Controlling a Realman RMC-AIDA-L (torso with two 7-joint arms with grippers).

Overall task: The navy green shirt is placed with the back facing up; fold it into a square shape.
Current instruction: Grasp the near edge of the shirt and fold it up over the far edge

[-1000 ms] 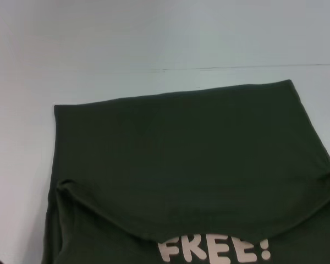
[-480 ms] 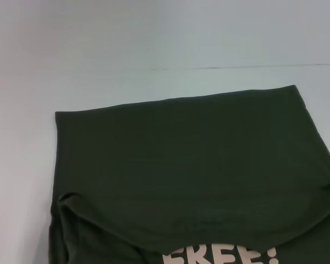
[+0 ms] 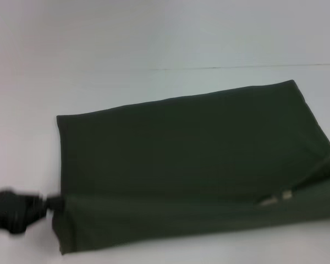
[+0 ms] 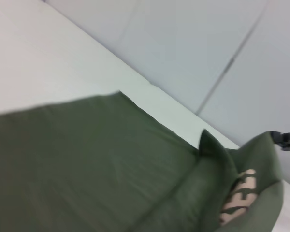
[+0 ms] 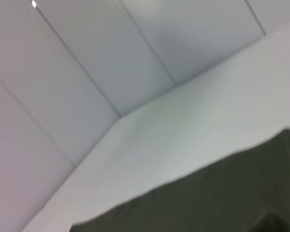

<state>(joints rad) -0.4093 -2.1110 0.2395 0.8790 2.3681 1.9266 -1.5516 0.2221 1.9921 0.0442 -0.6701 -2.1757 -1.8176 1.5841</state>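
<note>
One gripper shows, the left gripper point(image 3: 54, 203), at the table's point(image 3: 126, 49) near left edge, touching the navy green shirt point(image 3: 187, 165) corner; it's pinching it. Shirt lies folded across the table's middle.

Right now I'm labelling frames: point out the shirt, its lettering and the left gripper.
navy green shirt point(image 3: 187, 143), head view, middle of the plain upper layer.
lettering point(image 4: 239, 193), left wrist view, cream print inside the fold.
left gripper point(image 3: 50, 202), head view, tip at the shirt's side edge.
</note>
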